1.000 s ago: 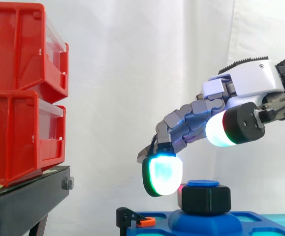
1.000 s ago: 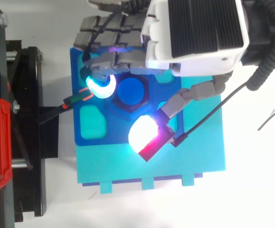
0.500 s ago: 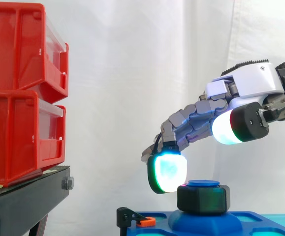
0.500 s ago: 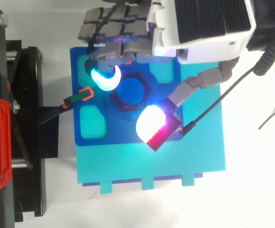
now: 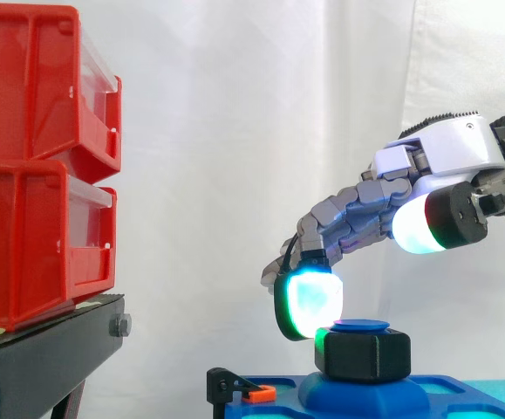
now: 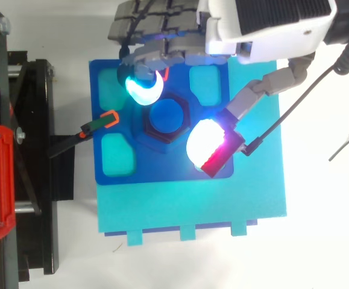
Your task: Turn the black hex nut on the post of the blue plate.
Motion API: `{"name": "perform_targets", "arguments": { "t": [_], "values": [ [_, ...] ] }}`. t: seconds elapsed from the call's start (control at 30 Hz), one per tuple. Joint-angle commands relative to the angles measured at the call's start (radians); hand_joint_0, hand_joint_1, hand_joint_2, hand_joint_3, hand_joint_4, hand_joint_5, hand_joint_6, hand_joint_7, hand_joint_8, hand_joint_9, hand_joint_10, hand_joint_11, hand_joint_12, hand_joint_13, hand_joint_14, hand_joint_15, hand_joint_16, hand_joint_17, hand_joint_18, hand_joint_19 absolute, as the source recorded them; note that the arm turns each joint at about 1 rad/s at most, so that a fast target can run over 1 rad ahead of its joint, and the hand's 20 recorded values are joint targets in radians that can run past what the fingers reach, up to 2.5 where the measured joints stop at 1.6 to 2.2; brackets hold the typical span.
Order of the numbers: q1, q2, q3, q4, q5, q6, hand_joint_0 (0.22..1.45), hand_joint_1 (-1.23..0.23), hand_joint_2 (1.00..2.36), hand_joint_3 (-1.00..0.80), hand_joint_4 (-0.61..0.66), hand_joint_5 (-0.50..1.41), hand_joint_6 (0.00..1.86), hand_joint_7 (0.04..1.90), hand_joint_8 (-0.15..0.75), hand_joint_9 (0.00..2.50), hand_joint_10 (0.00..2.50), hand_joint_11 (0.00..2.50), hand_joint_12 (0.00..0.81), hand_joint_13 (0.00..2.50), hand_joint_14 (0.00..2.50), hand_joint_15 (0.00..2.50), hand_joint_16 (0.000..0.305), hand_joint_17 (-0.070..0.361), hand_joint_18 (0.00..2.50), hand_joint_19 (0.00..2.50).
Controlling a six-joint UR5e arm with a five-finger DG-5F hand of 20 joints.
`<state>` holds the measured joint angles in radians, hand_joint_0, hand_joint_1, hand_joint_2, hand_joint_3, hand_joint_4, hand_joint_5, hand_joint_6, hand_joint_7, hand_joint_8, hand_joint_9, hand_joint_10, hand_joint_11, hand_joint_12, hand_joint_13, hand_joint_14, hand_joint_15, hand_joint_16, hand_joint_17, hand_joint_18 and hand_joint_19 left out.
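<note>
One hand [image 5: 448,150], loosely spread and holding nothing, is hovering with the nut [image 5: 362,353] just below its fingertips [image 5: 309,301]; grasping is pending, likely requiring lowering and pinching opposite flats.

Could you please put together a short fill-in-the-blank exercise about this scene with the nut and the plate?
1. The hex nut on the post of the blue plate is ___ in colour.
2. Two ___ bins are stacked on the black stand.
3. In the side view the hand reaches in from the ___ edge.
4. The tip of the clip beside the plate is ___ in colour.
Missing words: black; red; right; orange.
</note>
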<state>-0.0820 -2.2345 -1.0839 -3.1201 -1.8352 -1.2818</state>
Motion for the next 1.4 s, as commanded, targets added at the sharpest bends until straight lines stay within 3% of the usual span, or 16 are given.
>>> {"name": "perform_targets", "arguments": {
  "t": [0.0,0.27,0.5,0.63,0.67,0.87,0.97,1.03,1.07,1.23,1.27,1.37],
  "values": [
    [-0.002,0.000,0.010,-0.002,-0.006,0.001,0.43,-0.31,1.00,-0.50,0.23,-0.19,0.50,1.09,0.264,0.33,0.00,0.05,0.380,0.23,0.00,0.02,0.060,0.136,0.00,0.00],
    [0.002,0.000,0.053,-0.058,-0.002,-0.002,0.43,-0.31,1.00,-0.50,0.23,-0.19,0.50,1.09,0.264,0.33,0.00,0.05,0.379,0.23,0.00,0.02,0.060,0.136,0.00,0.00],
    [0.010,0.000,0.059,-0.055,0.002,-0.001,0.43,-0.33,1.00,-0.50,0.22,-0.19,0.50,1.05,0.263,0.33,0.00,0.06,0.380,0.23,0.00,0.02,0.060,0.136,0.00,0.00],
    [0.027,0.000,0.058,-0.041,0.050,-0.002,0.42,-0.37,1.00,-0.50,0.22,-0.20,0.50,1.02,0.265,0.33,0.00,0.05,0.382,0.23,0.00,0.02,0.061,0.137,0.00,0.00],
    [0.038,0.000,0.052,-0.040,0.071,-0.002,0.42,-0.38,1.00,-0.50,0.22,-0.20,0.50,1.02,0.265,0.33,0.00,0.05,0.382,0.23,0.00,0.02,0.061,0.137,0.00,0.00],
    [0.061,0.000,0.042,-0.035,0.106,-0.002,0.42,-0.40,1.00,-0.50,0.22,-0.20,0.50,1.02,0.266,0.32,0.00,0.05,0.383,0.23,0.00,0.02,0.061,0.138,0.00,0.00],
    [0.085,0.000,0.030,-0.009,0.126,0.001,0.42,-0.40,1.00,-0.50,0.22,-0.20,0.50,1.01,0.266,0.32,0.00,0.05,0.384,0.23,0.00,0.02,0.061,0.138,0.00,0.00],
    [0.093,0.000,0.025,-0.002,0.136,0.001,0.42,-0.39,1.00,-0.50,0.22,-0.20,0.50,1.01,0.265,0.32,0.00,0.04,0.383,0.23,0.00,0.01,0.061,0.138,0.00,0.00],
    [0.105,0.000,0.013,0.009,0.156,0.001,0.42,-0.39,1.00,-0.50,0.22,-0.20,0.50,1.01,0.265,0.32,0.00,0.04,0.383,0.23,0.00,0.01,0.061,0.138,0.00,0.00],
    [0.125,0.000,-0.001,0.015,0.188,0.004,0.42,-0.39,1.00,-0.50,0.22,-0.20,0.50,1.01,0.265,0.32,0.00,0.05,0.383,0.22,0.00,0.02,0.061,0.138,0.00,0.00],
    [0.136,0.000,-0.001,0.015,0.198,0.004,0.42,-0.38,1.00,-0.50,0.22,-0.20,0.50,1.01,0.266,0.32,0.00,0.05,0.384,0.23,0.00,0.02,0.061,0.138,0.00,0.00],
    [0.140,0.000,-0.001,0.014,0.200,0.004,0.42,-0.38,1.00,-0.50,0.22,-0.20,0.50,1.01,0.265,0.32,0.00,0.04,0.384,0.23,0.00,0.02,0.061,0.138,0.00,0.00]
  ]
}}
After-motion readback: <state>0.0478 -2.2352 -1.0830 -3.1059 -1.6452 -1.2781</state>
